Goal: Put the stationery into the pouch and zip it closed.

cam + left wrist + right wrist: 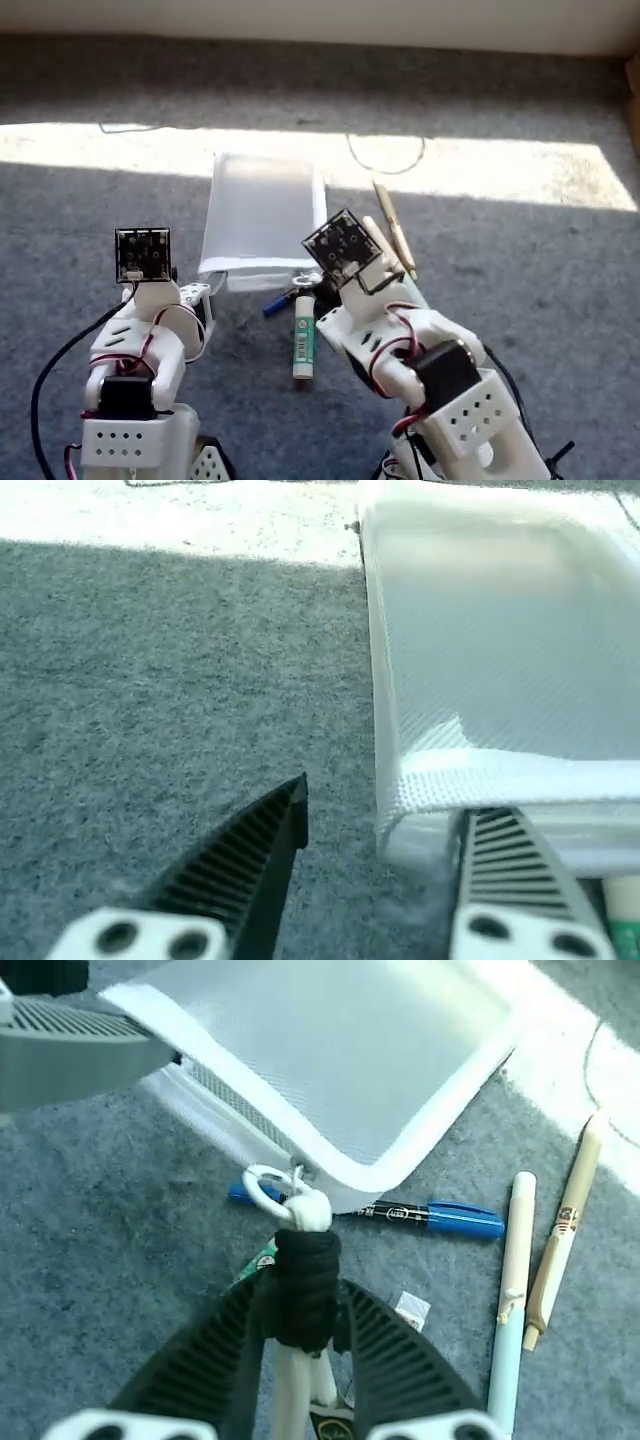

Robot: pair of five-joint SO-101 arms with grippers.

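Right wrist view: right gripper (pixel 305 1295) pinched on black zip pull (pixel 305 1260); blue marker (pixel 430 1217) partly under pouch (pixel 330 1050); pale blue pen (pixel 513 1280) and beige pen (pixel 565 1230) alongside
Left wrist view: left gripper (pixel 388 800) spread about the pouch corner
High view: glue stick (pixel 303 340) on carpet (pixel 500 300) before the pouch mouth
Pouch contents: cannot tell

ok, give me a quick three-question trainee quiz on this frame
1. True or false: the beige pen is inside the pouch.
2. What does the right gripper clamp? A) glue stick B) black zipper pull C) blue marker
3. Fill in: the left gripper, at the pouch's corner, has its jaws ____.
Key: 1 false; 2 B; 3 open.
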